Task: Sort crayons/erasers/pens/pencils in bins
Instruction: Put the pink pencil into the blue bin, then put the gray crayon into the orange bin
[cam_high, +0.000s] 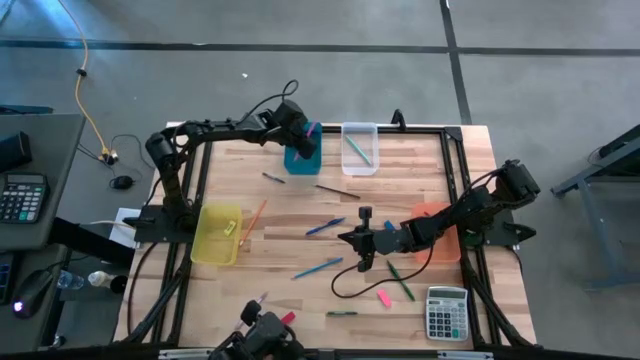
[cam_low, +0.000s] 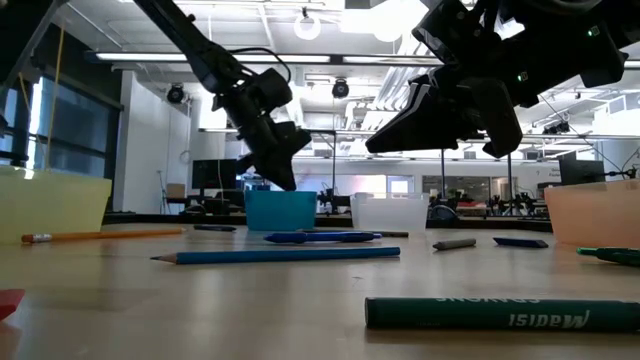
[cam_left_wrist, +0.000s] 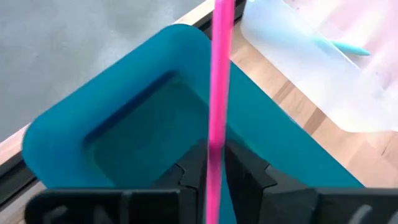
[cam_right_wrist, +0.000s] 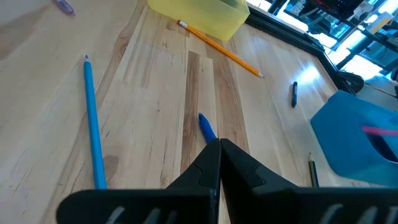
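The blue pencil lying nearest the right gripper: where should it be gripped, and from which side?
Likely mid-shaft on the blue pencil, descending from above with fingers across its width: it lies flat with bare wood on both sides. The right gripper looks shut now, so open first.

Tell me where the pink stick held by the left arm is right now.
In the high view, the pink stick is at the table's far edge, clamped in the left gripper over the teal bin, beside the clear bin.

Bright overhead ceiling lights, glare, blurred near tabletop.
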